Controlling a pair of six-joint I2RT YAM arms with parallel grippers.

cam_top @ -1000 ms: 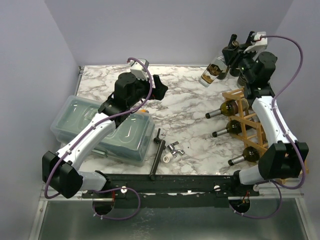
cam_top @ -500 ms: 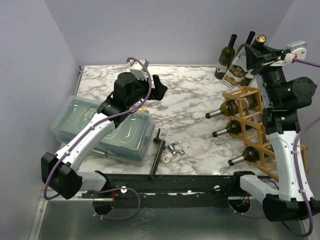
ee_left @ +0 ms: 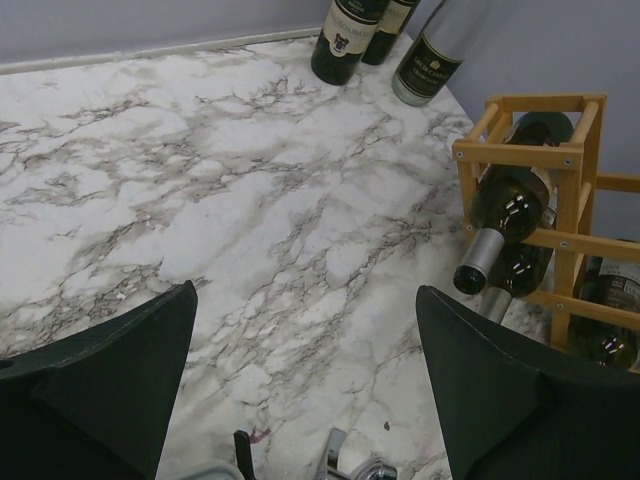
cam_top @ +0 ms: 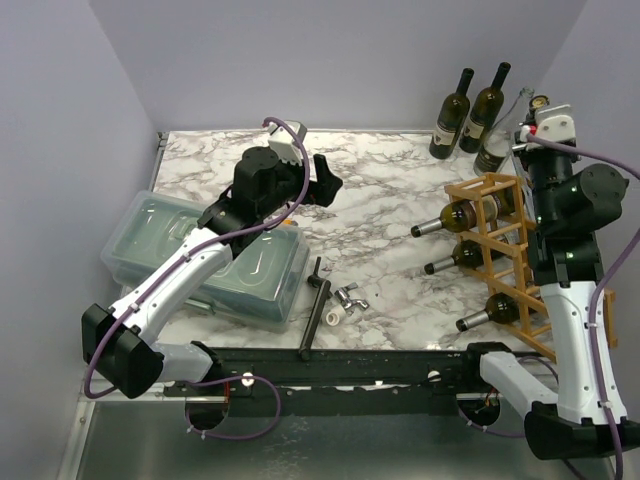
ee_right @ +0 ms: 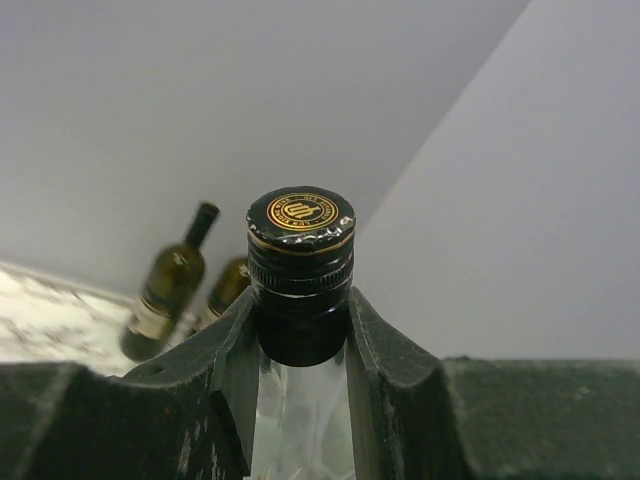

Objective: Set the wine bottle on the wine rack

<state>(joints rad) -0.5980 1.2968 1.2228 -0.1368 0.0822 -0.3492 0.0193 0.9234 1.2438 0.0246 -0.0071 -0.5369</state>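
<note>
One clear wine bottle (ee_right: 300, 260), lately steeply tilted and now nearer upright, hangs in the air over the wine rack (cam_top: 495, 235), neck clamped in the right gripper (ee_right: 300, 330). The left gripper (ee_left: 310, 385) gapes empty. Racking remains undone.

Left arm (cam_top: 190, 265): white link shells, black joint housings, white camera block (cam_top: 285, 140) at the wrist. Right arm (cam_top: 578, 320): same white shells and black joints. Purple cable (cam_top: 236, 437) trails along each arm and loops below the base rail (cam_top: 380, 365), which is black with pale round fittings. Left fingers (ee_left: 110, 380), right fingers (ee_right: 400, 400): matt black, wedge-shaped.
</note>
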